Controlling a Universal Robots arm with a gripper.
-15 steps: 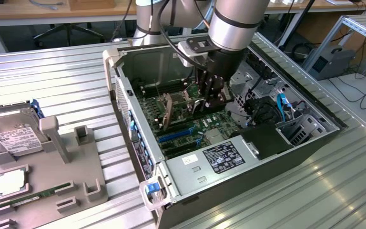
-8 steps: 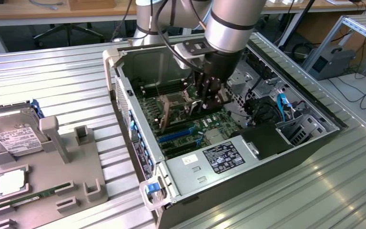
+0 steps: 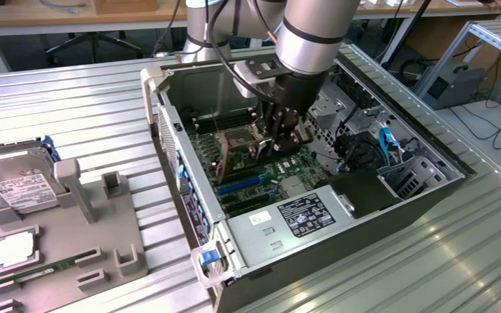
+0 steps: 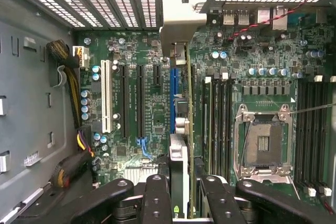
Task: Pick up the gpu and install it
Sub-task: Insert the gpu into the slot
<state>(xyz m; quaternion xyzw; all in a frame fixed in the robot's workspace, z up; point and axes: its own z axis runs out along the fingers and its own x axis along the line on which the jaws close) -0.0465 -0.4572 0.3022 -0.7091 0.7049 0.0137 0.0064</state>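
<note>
A: Ribbed aluminium slats make up the table [image 3: 76, 111], bright under the room lights. The open computer case [image 3: 170, 124] lies on its side across them.

B: And the arm's right down inside it. The gripper [image 3: 287, 140] is clamped on the gpu [image 3: 235, 149], a finger on each face. The card stands on edge over the motherboard [image 3: 281, 179].

A: The wrist view has it edge-on, with the silver bracket [image 4: 178, 19] up by the case's vented rear wall. The board runs just beside the blue slot [image 4: 174, 93].

B: Seated or not? I can't tell from here.

A: Nor me. The CPU socket [image 4: 262, 140] sits off to one side of it.

B: Out on the table, toward the exterior view's left, there's a grey holder [image 3: 68, 254]. A hard drive [image 3: 20, 186] sits at its far end and a RAM stick [image 3: 37, 274] lies along its near edge.

A: Both well apart from the case. Behind it all are wooden desks [image 3: 24, 16], with an office chair's base [image 3: 85, 42] underneath.

B: And on the exterior view's right, an aluminium frame [image 3: 485, 39], a grey box [image 3: 451, 81], and cables [image 3: 494, 124] trailing over the floor.
</note>
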